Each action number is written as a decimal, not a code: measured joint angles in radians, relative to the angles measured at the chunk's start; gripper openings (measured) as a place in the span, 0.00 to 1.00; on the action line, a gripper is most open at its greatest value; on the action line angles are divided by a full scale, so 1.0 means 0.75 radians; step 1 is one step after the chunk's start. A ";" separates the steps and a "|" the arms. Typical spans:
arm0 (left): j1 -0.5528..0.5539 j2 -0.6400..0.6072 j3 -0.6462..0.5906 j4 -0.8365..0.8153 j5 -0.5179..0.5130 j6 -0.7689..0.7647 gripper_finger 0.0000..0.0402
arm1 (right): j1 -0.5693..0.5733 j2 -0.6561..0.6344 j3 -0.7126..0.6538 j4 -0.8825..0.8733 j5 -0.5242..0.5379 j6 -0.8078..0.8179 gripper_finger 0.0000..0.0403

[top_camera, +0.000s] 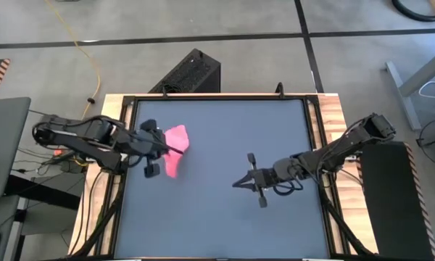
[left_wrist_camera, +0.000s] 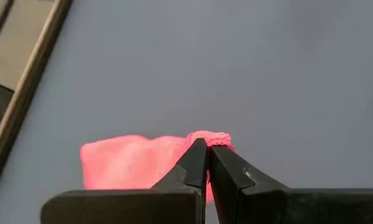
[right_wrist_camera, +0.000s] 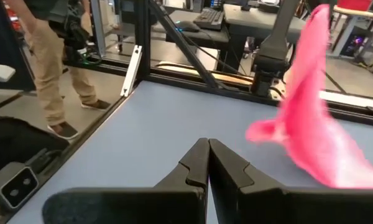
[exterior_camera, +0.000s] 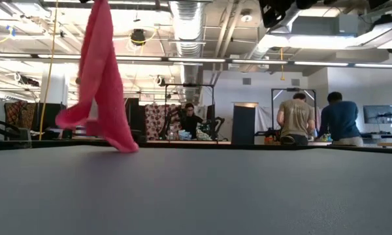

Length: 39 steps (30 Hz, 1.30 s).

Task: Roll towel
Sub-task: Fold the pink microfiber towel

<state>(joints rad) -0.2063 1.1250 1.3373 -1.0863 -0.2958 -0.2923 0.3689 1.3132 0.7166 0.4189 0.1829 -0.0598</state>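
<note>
From where I stand, the left gripper [top_camera: 162, 150] has the pink towel [top_camera: 176, 148] pinched by one edge and lifted off the dark grey tabletop [top_camera: 217, 217], at the left-centre of the overhead picture. In the left wrist picture its two dark fingers [left_wrist_camera: 196, 163] are pressed together on a bunched bit of pink cloth [left_wrist_camera: 209, 139], with the rest of the towel sagging below them. Seen level from the table's edge, the towel [exterior_camera: 101, 85] hangs as a long limp drape in the upper left of the frame, its lowest fold close to the table surface or just brushing it; I cannot tell which.

The right gripper [top_camera: 245, 182] sits over the middle of the table, right of centre in the overhead picture and well apart from the cloth. Its fingers [right_wrist_camera: 196, 163] are pressed together on nothing.

As for the rolling, I would say it has not really begun. The towel is crumpled and dangling, not spread flat, and no rolled part shows anywhere. What seems left is nearly everything: laying it down, smoothing it out, then turning it over itself from one end.
</note>
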 joint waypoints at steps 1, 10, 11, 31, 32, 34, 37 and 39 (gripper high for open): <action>-0.005 0.018 0.000 0.004 -0.011 -0.002 0.00 | -0.001 0.000 0.000 0.001 0.000 0.000 0.09; 0.181 0.203 0.194 0.389 -0.185 0.434 0.00 | 0.005 -0.025 0.000 -0.019 -0.001 -0.001 0.09; 0.207 0.228 0.248 0.390 -0.185 0.456 0.00 | 0.005 -0.045 0.000 -0.030 0.000 -0.001 0.09; -0.071 0.419 0.071 -0.089 0.311 -0.039 0.00 | -0.040 -0.175 0.001 -0.274 0.007 -0.001 0.15; -0.080 0.411 0.043 -0.115 0.254 -0.067 0.00 | -0.039 -0.142 0.001 -0.269 0.007 -0.001 0.16; -0.088 0.376 -0.005 -0.167 0.111 -0.131 0.00 | -0.039 -0.059 0.001 -0.247 0.006 0.004 0.19; -0.059 0.297 -0.049 -0.186 -0.075 -0.204 0.00 | -0.050 0.076 0.001 -0.222 0.004 0.020 0.25; -0.019 0.245 -0.069 -0.179 -0.166 -0.223 0.00 | -0.059 0.165 0.011 -0.186 0.010 0.024 0.28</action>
<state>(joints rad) -0.2209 1.3085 1.2859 -1.2207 -0.4202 -0.4594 0.3243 1.4367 0.7247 0.2792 0.1903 -0.0418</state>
